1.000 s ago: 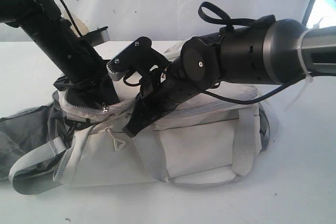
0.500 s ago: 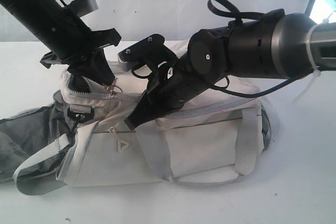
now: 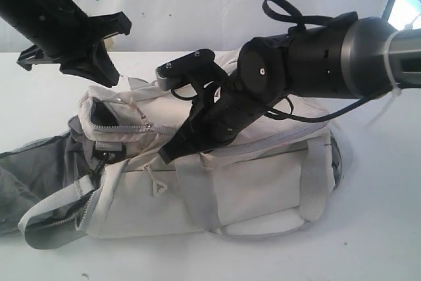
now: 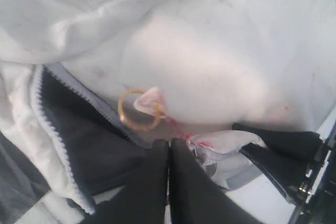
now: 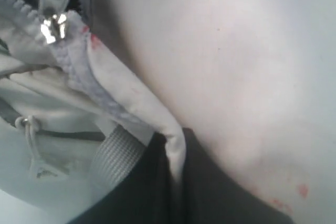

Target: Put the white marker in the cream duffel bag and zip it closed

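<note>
The cream duffel bag (image 3: 250, 182) lies on its side on the white table. Its left end gapes, showing dark lining (image 3: 102, 115). The white marker is out of view. My left gripper (image 3: 112, 79) hangs shut above and left of that opening, clear of the bag. In the left wrist view its fingertips (image 4: 169, 144) are pressed together with nothing visibly between them; a gold ring (image 4: 138, 110) on a pink thread lies just beyond. My right gripper (image 3: 168, 154) is shut on a fold of the bag's cream fabric (image 5: 176, 148) beside the zipper slider (image 5: 52, 24).
Grey webbing straps (image 3: 49, 215) loop off the bag's left end, and dark grey fabric (image 3: 20, 169) spreads over the table beyond them. A white backdrop (image 3: 197, 4) stands behind the table. My right arm's thick forearm (image 3: 316, 57) spans above the bag.
My left arm has risen up and to the left, out of the bag's opening. The bag's left end now stands up, gaping. My right gripper has kept its hold on the fabric.
</note>
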Tool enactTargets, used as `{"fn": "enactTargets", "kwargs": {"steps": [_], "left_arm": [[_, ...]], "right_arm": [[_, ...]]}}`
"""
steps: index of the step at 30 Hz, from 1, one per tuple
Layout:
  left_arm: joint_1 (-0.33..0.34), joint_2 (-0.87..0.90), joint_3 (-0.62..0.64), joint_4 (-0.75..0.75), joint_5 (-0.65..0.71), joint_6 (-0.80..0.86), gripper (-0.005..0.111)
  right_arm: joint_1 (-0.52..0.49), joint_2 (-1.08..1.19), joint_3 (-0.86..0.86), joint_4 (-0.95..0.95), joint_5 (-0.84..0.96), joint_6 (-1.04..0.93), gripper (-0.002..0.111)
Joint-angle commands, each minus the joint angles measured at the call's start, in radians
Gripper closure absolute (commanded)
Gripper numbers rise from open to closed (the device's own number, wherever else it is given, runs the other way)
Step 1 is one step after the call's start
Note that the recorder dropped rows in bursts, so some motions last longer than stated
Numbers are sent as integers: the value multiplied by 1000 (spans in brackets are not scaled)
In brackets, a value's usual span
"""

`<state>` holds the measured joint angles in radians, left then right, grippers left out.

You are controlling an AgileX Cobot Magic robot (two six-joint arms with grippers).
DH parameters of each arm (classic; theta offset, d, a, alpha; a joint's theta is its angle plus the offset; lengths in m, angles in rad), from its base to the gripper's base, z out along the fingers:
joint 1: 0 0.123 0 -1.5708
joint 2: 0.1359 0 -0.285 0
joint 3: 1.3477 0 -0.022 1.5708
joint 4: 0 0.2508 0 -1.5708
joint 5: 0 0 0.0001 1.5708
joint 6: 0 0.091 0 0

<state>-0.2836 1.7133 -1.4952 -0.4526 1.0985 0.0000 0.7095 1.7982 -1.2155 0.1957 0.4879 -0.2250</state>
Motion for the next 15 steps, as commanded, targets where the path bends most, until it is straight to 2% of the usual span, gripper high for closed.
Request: {"fn": "enactTargets", "kwargs": {"steps": [1, 4, 6, 9, 13, 15], "left_arm": [[3, -38, 88, -6, -112, -51, 106], [3, -50, 163, -122, -188, -16, 106], [3, -50, 202, -261, -183, 70, 106], [3, -50, 238, -378, -186, 152, 106], [3, -48, 250, -395, -205, 152, 99], [3, -48, 250, -362, -211, 94, 91]], "right_arm": [[-12, -2, 2, -18, 18, 28, 108], [-12, -2, 2, -18, 15, 28, 108], [-12, -2, 2, -18, 15, 28, 108], [-12, -2, 2, -18, 10, 28, 108], [-12, -2, 2, -18, 10, 28, 108], [-12, -2, 2, -18, 12, 28, 108]]}}
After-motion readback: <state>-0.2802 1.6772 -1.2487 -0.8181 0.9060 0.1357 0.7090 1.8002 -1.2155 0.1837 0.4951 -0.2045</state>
